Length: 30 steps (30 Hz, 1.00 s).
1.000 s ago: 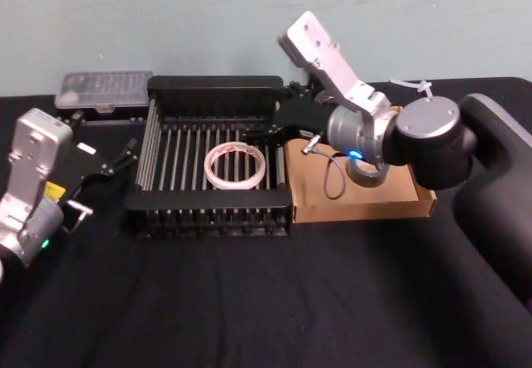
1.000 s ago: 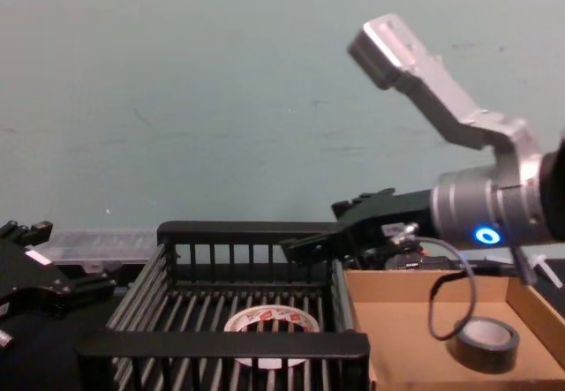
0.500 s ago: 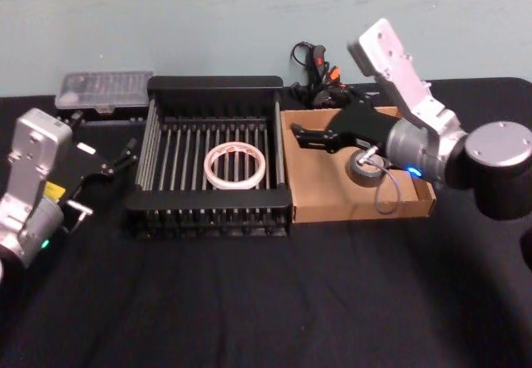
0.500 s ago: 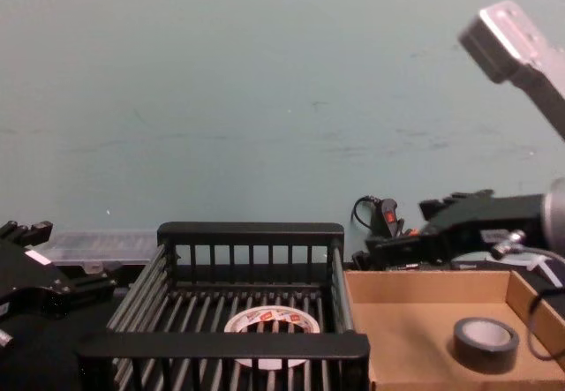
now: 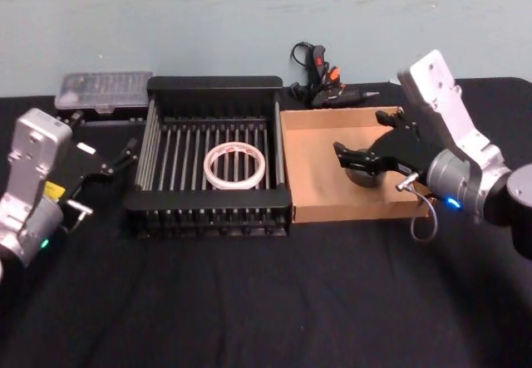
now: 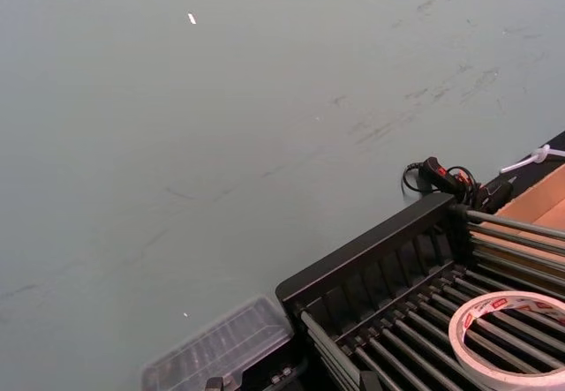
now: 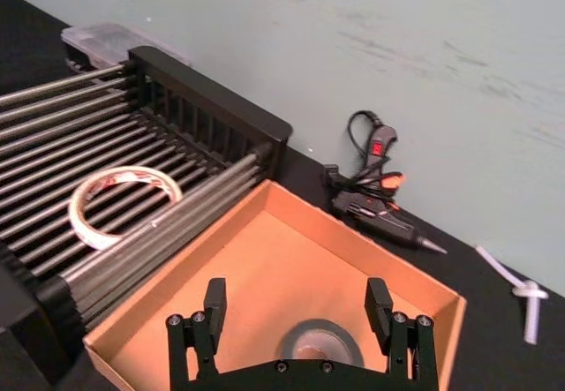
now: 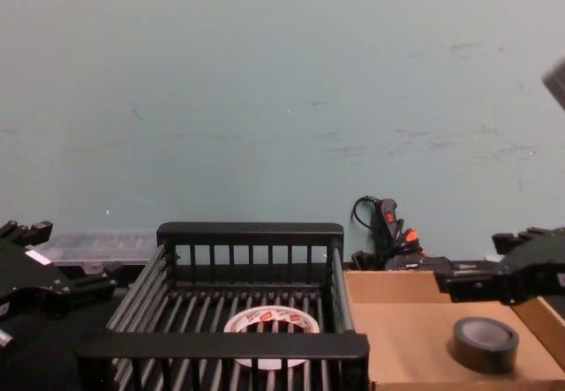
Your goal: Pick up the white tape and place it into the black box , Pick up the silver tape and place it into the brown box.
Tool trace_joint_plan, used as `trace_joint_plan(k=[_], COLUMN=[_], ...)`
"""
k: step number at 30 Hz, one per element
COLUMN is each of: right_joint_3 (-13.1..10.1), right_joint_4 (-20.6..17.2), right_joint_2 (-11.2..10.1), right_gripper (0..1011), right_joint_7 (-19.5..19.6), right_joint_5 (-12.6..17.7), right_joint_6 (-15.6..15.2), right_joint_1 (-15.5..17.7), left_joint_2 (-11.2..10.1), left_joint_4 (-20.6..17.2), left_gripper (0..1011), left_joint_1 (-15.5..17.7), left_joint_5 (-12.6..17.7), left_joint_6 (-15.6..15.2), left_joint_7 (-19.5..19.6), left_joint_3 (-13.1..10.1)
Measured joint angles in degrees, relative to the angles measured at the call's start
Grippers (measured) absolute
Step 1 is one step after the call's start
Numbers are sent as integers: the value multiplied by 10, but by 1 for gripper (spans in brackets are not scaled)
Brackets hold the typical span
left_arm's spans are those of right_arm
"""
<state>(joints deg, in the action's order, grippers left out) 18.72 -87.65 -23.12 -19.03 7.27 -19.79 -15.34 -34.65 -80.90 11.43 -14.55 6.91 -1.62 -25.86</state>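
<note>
The white tape (image 5: 235, 164), a wide flat roll with red-orange marks, lies flat on the barred floor of the black box (image 5: 214, 87), near its middle. At three o'clock from that slatted crate, touching it, sits the shallow brown box (image 5: 320, 189); the dull silver tape (image 8: 484, 342) lies flat inside.

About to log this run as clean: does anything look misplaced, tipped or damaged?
Nothing stands out. The white tape lies flat in the black box; the silver tape lies flat in the brown box. The right tool hangs open above it.
</note>
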Motion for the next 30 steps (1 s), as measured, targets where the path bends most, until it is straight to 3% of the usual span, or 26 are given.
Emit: trace_joint_plan(k=[9,16,30], right_joint_3=[-9,-5,-3], right_joint_4=[7,24,49], right_joint_2=[6,14,29], right_gripper=[1002,1002,1002], right_joint_7=[38,64,87], right_joint_5=[-42,-82,-134], right_joint_6=[73,108,126], right_joint_1=[30,36,36], left_joint_2=[0,0,0], left_joint_4=[0,0,0], left_gripper=[1001,1001,1001], left_joint_1=[0,0,0], left_joint_5=[0,0,0], left_joint_6=[0,0,0], left_joint_7=[0,0,0], left_joint_3=[0,0,0])
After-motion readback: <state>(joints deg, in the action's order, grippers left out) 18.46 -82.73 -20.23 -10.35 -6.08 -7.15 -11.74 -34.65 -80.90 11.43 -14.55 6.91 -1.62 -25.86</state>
